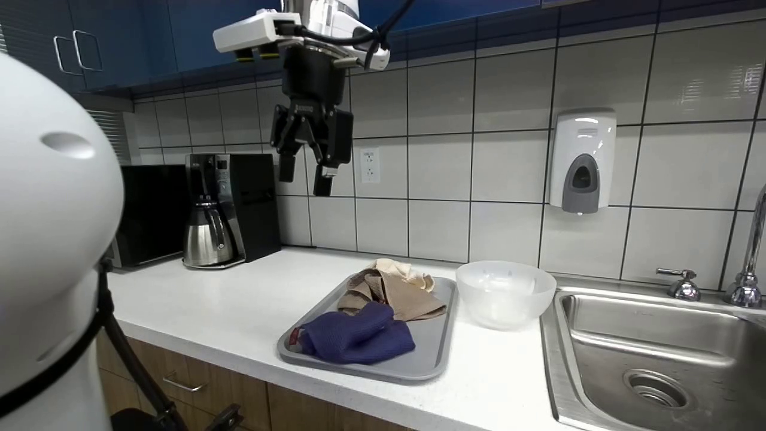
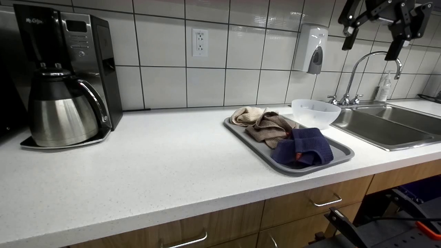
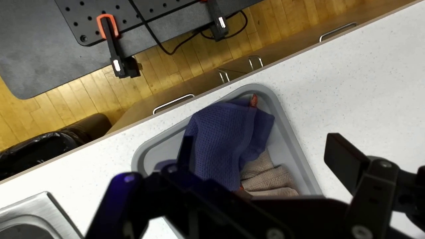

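High above the counter, the gripper hangs with its jaws spread wide, well apart from the tray. On the tray, the blue cloth lies crumpled toward the counter's front edge, with the brown cloth touching it behind and the cream cloth farthest back. Just beside the tray, the bowl stands between tray and sink.
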Available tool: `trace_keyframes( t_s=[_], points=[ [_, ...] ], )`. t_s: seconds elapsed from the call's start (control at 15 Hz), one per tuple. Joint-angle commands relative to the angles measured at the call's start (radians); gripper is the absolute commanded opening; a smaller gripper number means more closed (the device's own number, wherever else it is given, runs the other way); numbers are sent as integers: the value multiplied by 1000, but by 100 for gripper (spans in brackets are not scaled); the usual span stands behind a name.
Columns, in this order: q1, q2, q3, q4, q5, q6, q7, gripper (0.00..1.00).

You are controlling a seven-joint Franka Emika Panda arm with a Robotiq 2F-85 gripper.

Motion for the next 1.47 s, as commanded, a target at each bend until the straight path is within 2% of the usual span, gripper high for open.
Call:
trace_keyframes(
  t_s=[0.0,0.33,0.8,0.87,1.4],
  points=[
    [-30,-25,27,-57,-5,53,29,100],
    [-33,16,30,-87,-1,130,46,100],
    [-27,95,39,-145,1,322,69,100],
    [-25,141,41,-113,1,342,74,100],
    [-16,315,51,-119,-3,550,98,100]
  ],
)
